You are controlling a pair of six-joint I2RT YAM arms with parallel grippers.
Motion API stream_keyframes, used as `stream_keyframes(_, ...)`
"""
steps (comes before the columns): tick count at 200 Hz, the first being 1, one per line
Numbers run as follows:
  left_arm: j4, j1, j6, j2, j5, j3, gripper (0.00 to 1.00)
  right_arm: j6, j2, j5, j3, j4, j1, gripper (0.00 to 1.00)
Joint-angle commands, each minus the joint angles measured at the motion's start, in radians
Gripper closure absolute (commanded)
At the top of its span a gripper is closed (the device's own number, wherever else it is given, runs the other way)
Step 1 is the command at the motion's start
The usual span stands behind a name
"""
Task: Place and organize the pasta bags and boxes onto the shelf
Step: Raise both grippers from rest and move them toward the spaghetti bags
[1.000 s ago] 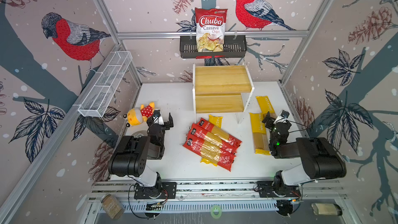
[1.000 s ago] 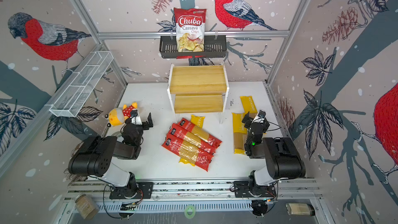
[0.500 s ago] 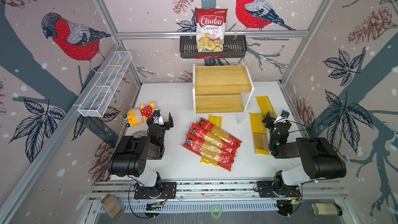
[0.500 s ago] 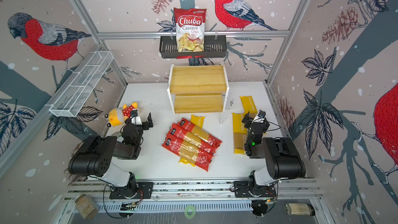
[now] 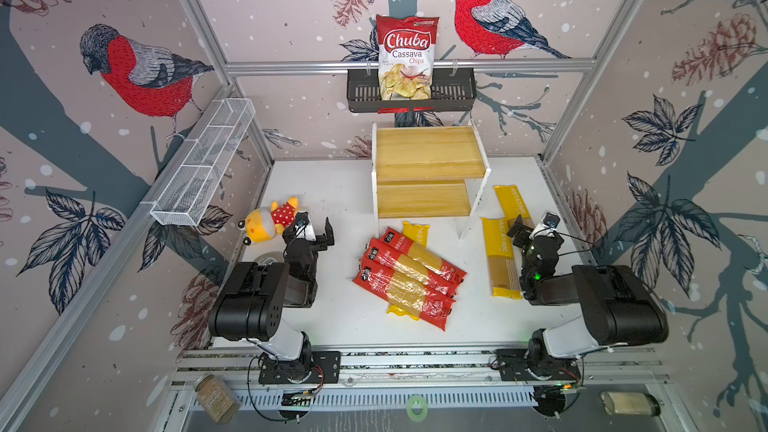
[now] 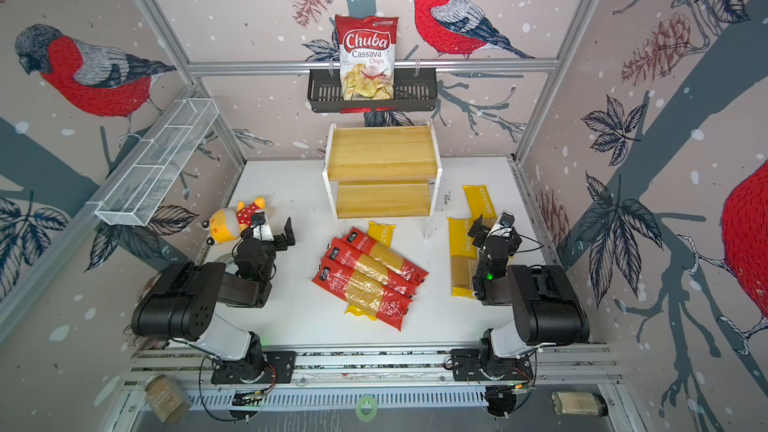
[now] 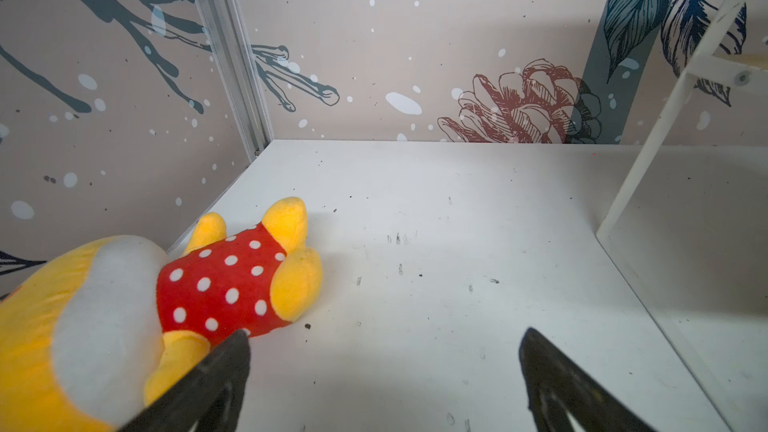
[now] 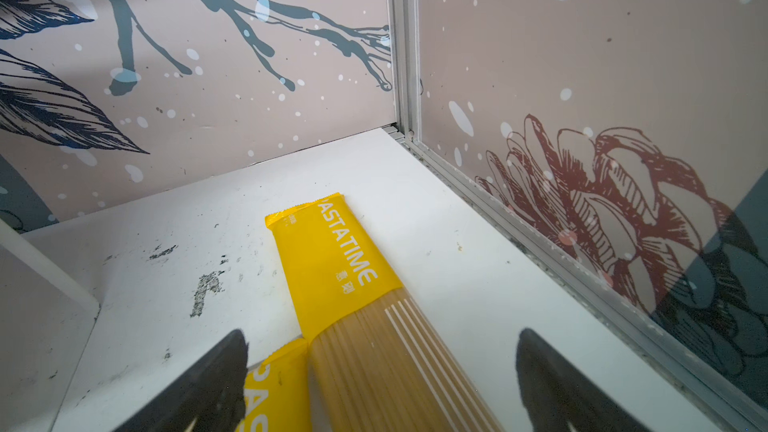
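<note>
Three red pasta packs (image 5: 409,280) (image 6: 370,280) lie stacked aslant mid-table, with a yellow pack (image 5: 415,234) poking out from under them. Two more yellow packs (image 5: 498,259) (image 5: 510,203) lie at the right. The wooden two-tier shelf (image 5: 428,151) (image 6: 382,151) stands bare at the back. My left gripper (image 5: 315,227) (image 7: 384,338) is open above bare table, left of the red packs. My right gripper (image 5: 532,225) (image 8: 381,336) is open just above the yellow packs (image 8: 332,251), touching neither.
A yellow plush toy (image 5: 270,222) (image 7: 208,284) lies beside the left gripper. The shelf's white leg (image 7: 648,151) shows in the left wrist view. A chips bag (image 5: 405,60) sits in the black basket (image 5: 453,93). A wire basket (image 5: 203,168) hangs on the left wall.
</note>
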Motion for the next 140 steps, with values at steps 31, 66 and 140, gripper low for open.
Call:
stream_keyframes(31, -0.107, -0.055, 0.006, -0.151, -0.174, 0.015, 0.01, -0.013, -0.198, 0.048, 0.027, -0.210, 0.045, 0.00)
stream_keyframes(66, -0.317, -0.119, 0.003, -0.315, -0.258, 0.057, 0.01, -0.022, -0.328, 0.228, 0.054, -0.404, 0.176, 0.00)
stream_keyframes(140, -1.142, -0.156, -0.728, -0.590, -0.479, 0.283, 0.02, 0.509, -0.515, -0.221, 0.292, -1.061, 0.070, 0.10)
